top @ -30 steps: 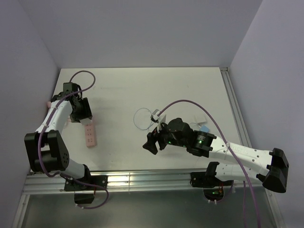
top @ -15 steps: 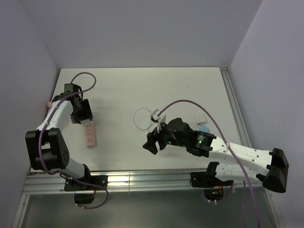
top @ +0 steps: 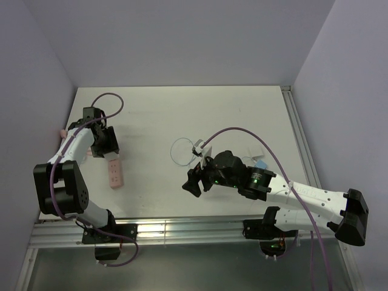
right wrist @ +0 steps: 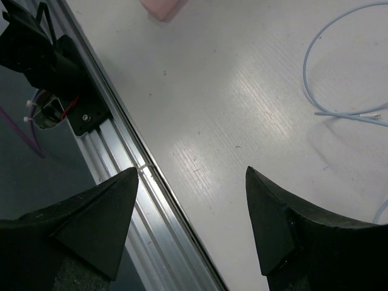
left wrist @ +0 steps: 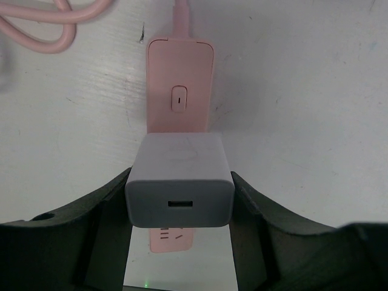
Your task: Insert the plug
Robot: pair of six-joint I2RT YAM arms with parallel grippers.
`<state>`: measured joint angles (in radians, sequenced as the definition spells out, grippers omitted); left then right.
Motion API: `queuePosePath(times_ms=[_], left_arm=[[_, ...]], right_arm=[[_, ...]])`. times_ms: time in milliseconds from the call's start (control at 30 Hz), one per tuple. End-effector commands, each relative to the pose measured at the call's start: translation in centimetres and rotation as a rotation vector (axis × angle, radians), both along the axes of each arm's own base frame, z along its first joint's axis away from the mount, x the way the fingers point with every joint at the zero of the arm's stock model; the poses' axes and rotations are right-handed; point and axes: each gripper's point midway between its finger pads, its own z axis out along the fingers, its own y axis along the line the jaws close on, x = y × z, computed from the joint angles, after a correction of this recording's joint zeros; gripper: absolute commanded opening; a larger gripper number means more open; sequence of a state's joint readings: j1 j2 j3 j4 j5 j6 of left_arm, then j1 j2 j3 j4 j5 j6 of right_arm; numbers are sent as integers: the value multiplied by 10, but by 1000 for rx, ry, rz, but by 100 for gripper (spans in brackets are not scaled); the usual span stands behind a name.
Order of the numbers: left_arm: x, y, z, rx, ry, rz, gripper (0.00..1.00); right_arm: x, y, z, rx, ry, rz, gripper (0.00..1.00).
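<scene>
My left gripper (left wrist: 180, 200) is shut on a white charger block (left wrist: 179, 163) with a USB port facing the camera. The block is over the pink socket strip (left wrist: 179, 85); I cannot tell whether it is seated. From above, that gripper (top: 104, 145) is at the far end of the strip (top: 114, 173). The plug (right wrist: 377, 111) is the white charger block in my left gripper. My right gripper (right wrist: 192, 173) is open and holds nothing. It hovers near the table's front edge (top: 197, 180), apart from the wire loop (top: 171, 151).
The strip's pink cord (left wrist: 42, 27) curls at the far left. A metal rail (right wrist: 121, 157) runs along the table's near edge. A small white piece (top: 198, 146) and a pale blue piece (top: 260, 162) lie close to the right arm. Purple robot cables (top: 242, 131) arch over both arms.
The left arm's elbow has shifted very slightly. Both grippers and the charger block look unchanged.
</scene>
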<state>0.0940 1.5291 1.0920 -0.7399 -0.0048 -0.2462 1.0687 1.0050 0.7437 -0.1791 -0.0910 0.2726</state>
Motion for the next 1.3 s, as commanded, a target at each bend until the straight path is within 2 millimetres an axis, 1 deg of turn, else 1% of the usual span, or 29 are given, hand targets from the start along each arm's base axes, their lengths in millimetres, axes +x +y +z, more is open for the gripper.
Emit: queuePosePath(times_ms=[0,133,167,233,333,367,433,467,500,533,567,600,700,733,833,867,967,1033,1067,1133,1267], left_arm=[[7,0,1,3,-33,-23,0],[4,0,-3,2,-19,-23,0],[3,5,-5,28,-8,-12,0],[2,4,-9,23,5,-17,0],[-1,4,-22,19,39,-24,1],[-4,3,-30,11,58,-25,0],[-8,-2,-38,-12,72,-34,0],[-12,-3,-46,-17,89,-34,0],[-14,-3,-50,-16,93,-37,0],[-16,-7,-57,-42,107,-42,0],[-21,-7,-59,-55,136,-45,0],[-22,-6,-60,-57,131,-43,0],[-23,-5,-58,-54,122,-41,0],[-27,-6,-59,-59,128,-44,0],[-26,-9,-59,-76,127,-38,0],[-23,-17,-56,-122,110,-42,0],[-16,-23,-48,-157,79,-23,0],[-8,-31,-36,-205,37,1,0],[-6,-33,-34,-223,32,37,0],[-4,-39,-28,-239,18,49,0],[-5,-54,-28,-263,10,89,0]], right_arm=[[6,2,4,20,-22,-15,78],[6,2,5,21,-23,-15,78],[5,2,5,21,-23,-14,78],[6,2,5,21,-23,-15,78],[6,2,6,20,-24,-18,78],[6,2,6,22,-25,-18,78],[6,1,6,23,-26,-19,78],[7,1,7,22,-27,-22,78],[7,0,6,21,-27,-24,78],[7,1,7,25,-29,-24,78],[6,1,7,24,-28,-22,78],[6,0,8,27,-29,-21,78],[5,1,9,32,-28,-12,78],[5,1,10,35,-29,-13,78],[3,1,11,44,-29,-8,78],[3,1,11,44,-28,-8,78],[3,1,12,45,-31,-9,78],[4,1,10,35,-30,-14,78],[5,0,9,34,-32,-18,78],[6,0,9,29,-30,-21,78],[8,0,10,34,-35,-28,78]])
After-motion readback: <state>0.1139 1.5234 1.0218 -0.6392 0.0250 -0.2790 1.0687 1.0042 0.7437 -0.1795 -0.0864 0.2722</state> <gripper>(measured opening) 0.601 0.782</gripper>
